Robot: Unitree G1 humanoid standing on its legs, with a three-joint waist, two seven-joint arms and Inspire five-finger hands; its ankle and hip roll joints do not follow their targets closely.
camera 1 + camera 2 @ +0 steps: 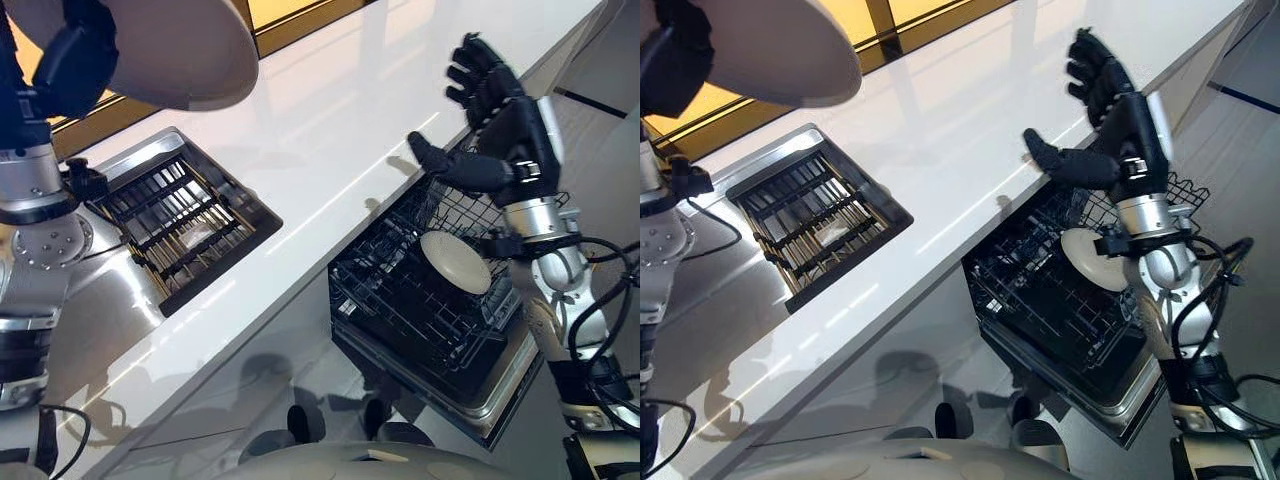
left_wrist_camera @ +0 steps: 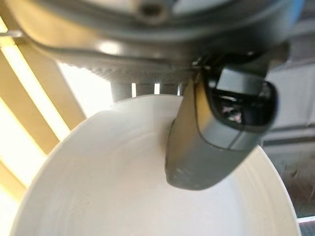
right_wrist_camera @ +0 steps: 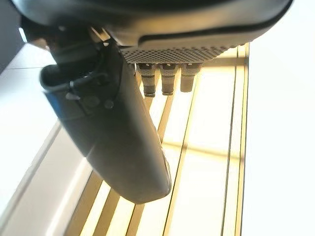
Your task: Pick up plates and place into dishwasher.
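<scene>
White surface (image 1: 330, 130) runs diagonally across the scene, glossy, with a yellow-lit window strip along its far edge.

Sink (image 1: 180, 215) is set into the surface at the left; a dark slatted rack (image 1: 815, 215) lies inside it.

Dishwasher (image 1: 480, 400) stands open below the surface's near edge, at the right. Its black wire basket (image 1: 400, 290) is pulled out.

Large plate (image 1: 170, 50), cream, is held high above the sink area, at upper left. Left hand (image 1: 70, 65) grips it at the rim. In the left wrist view the thumb (image 2: 216, 132) lies pressed on the plate's inner face; the other fingers are hidden behind the plate, so the hold reads as a pinch across the rim.

Small plate (image 1: 455, 262), cream, stands tilted on edge among the basket's wires, toward the right side of the basket, just beside the right forearm.

Right hand (image 1: 505, 130) is raised above the basket and the surface's edge, holding nothing. Fingers (image 1: 478, 75) are spread wide with tips slightly bent, thumb (image 1: 450, 165) stuck out toward the surface. It is apart from both plates.
</scene>
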